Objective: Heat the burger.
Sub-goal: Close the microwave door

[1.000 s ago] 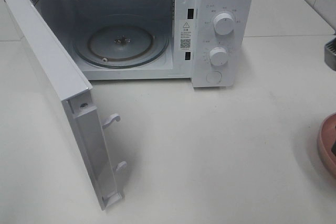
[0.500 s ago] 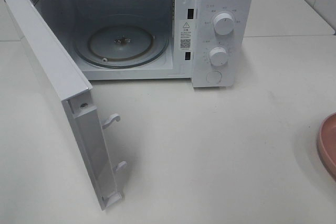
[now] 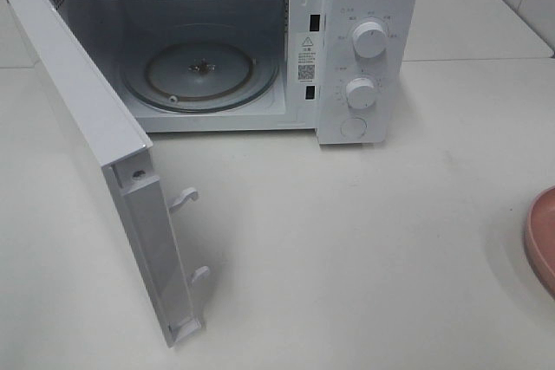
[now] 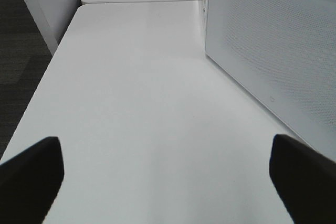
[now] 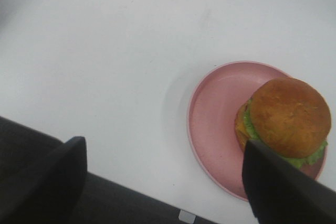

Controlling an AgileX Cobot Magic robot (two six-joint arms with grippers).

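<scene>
Microwave (image 3: 364,49) standing with its door (image 3: 95,145) swung wide, we are looking at a bare glass turntable (image 3: 201,75) waiting inside the microwave; in the high view neither arm is showing, only the rim of the pink plate (image 3: 542,240) at the right edge. We are judging the task to be at its first step, reaching for the food, with nothing yet loaded. Burger (image 5: 286,119) is sitting on the pink plate (image 5: 215,108) in the right wrist view, off toward one side of the dish, its golden bun up and lettuce showing beneath. Right gripper (image 5: 168,182) is hanging above the table beside the plate, fingers (image 5: 273,187) spread wide and holding nothing, one of them overlapping the plate's edge in that view. Left gripper (image 4: 168,177) is idling over bare table next to the door's perforated panel, fingers (image 4: 31,177) fully apart, touching nothing. Next, we are expecting the right gripper to need centring over the bun before it descends, then a gentle close, since a soft stack like this could squash or slide apart.
</scene>
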